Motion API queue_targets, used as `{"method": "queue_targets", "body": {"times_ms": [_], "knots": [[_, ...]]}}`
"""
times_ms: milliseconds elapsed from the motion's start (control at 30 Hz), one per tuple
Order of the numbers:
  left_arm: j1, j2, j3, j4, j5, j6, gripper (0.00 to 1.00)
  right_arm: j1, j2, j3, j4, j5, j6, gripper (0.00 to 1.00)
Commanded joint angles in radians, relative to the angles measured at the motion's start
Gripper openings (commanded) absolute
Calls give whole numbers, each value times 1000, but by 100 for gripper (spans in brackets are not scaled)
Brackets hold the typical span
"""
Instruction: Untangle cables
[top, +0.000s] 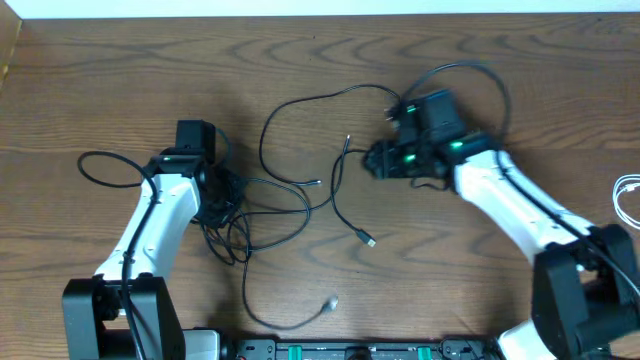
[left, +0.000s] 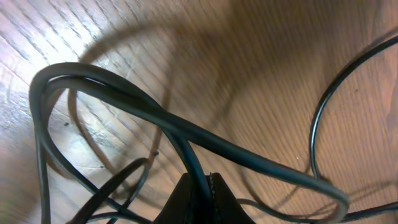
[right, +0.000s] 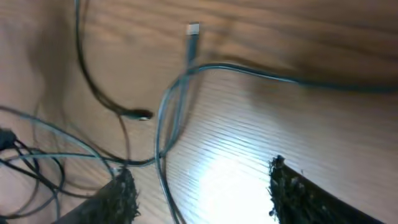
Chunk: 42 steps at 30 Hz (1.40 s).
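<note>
Nearest the base, a loose plug (top: 330, 303) is seen on the table (top: 440, 290). Next, the left gripper (left: 209, 185) is clamped on a strand of the black cables (top: 232, 212), mid-knot. The right gripper (right: 202, 196) is held wide w/ nothing gripped, and one strand is seen betw. its fingers. The white cable (top: 626, 198) is laid apart at the right edge.

Risk: if the clamped strand is pulled w/o the loops being freed, the knot could be tightened or a plug snagged. Bare room is left on the far side.

black cables (top: 228, 215); white cable (top: 618, 195); brown wood-grain table (top: 100, 80)
</note>
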Motion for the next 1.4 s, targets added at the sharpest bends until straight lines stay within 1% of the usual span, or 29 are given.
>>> {"method": "queue_targets", "body": {"times_ms": [0, 33, 67, 100, 200, 300, 433, 533, 567, 667, 733, 800, 933, 1133, 1367], "knots": [[-13, -2, 8, -6, 9, 165, 8, 72, 14, 2, 53, 0, -34, 70], [-18, -2, 8, -6, 12, 200, 7, 82, 16, 2, 59, -1, -33, 70], [-35, -1, 8, 1, 12, 277, 8, 96, 20, 4, 61, -1, -31, 70], [-45, -1, 8, 6, 12, 316, 8, 98, 22, 4, 61, -1, -31, 70], [-79, -1, 6, 38, 12, 365, 8, 100, 40, 17, 60, -37, -30, 69], [-111, 0, 0, 90, 11, 367, 8, 100, 60, 53, 42, -80, -31, 68], [-137, 1, -16, 148, 10, 366, 8, 111, 110, 164, -51, -90, -52, 68], [-137, 2, -24, 156, -21, 334, 8, 121, 192, 284, -161, -86, -61, 67], [-137, 2, -28, 157, -38, 326, 8, 130, 246, 354, -224, -87, -61, 64], [-137, 2, -29, 156, -37, 326, 8, 148, 320, 441, -298, -86, -55, 61], [-137, 2, -29, 156, -37, 326, 8, 152, 358, 472, -327, -87, -26, 61], [-137, 2, -29, 156, -37, 326, 8, 152, 381, 476, -338, -86, 5, 62], [-137, 2, -29, 157, -37, 326, 8, 152, 417, 476, -339, -87, 25, 69], [-137, 2, -29, 164, -37, 325, 8, 153, 451, 476, -275, -96, 98, 72], [-137, 2, -29, 164, -37, 326, 8, 154, 480, 478, -249, -140, 135, 72]]}}
